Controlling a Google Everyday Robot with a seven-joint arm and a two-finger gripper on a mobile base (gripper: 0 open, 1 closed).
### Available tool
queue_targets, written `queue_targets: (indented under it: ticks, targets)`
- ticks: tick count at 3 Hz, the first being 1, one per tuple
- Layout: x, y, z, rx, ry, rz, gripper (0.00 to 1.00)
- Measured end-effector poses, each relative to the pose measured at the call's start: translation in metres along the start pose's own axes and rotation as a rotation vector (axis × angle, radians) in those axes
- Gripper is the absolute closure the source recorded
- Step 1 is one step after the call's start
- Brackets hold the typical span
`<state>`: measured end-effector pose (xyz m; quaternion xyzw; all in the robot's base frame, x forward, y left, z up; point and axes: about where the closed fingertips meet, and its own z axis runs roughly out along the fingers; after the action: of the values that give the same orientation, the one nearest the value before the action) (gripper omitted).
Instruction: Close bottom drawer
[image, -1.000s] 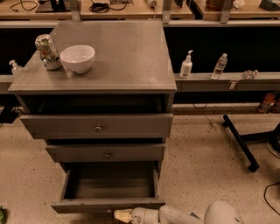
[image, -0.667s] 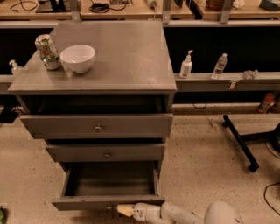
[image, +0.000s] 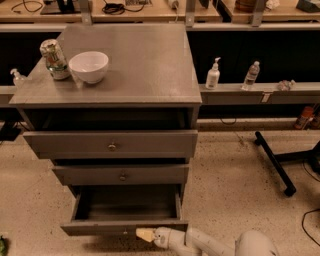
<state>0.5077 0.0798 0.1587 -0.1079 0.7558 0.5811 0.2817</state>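
Observation:
The grey cabinet (image: 125, 70) has three drawers. The bottom drawer (image: 125, 226) is pulled out and its empty inside shows; its narrow front faces me low in the view. The middle drawer (image: 121, 175) and the top drawer (image: 111, 144) stand out a little, each with a small round knob. My gripper (image: 144, 234) sits at the bottom drawer's front, right of its middle, with its pale tip against the front panel. The white arm runs off to the lower right.
On the cabinet top stand a white bowl (image: 88, 66) and a can (image: 54, 59). A shelf (image: 260, 92) to the right holds a pump bottle (image: 213, 75) and a water bottle (image: 251, 75). A black stand leg (image: 272, 162) lies on the speckled floor at right.
The gripper has moved forward against the bottom drawer's front. The drawer looks pushed in slightly.

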Motion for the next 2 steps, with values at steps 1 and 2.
queue_targets:
  ticks: [1,2]
  targets:
    - [0.0031,0.0018,-0.0014,0.0,0.0,0.0,1.0]
    - [0.0028,-0.0008,0.0042,0.004,0.024,0.008,1.0]
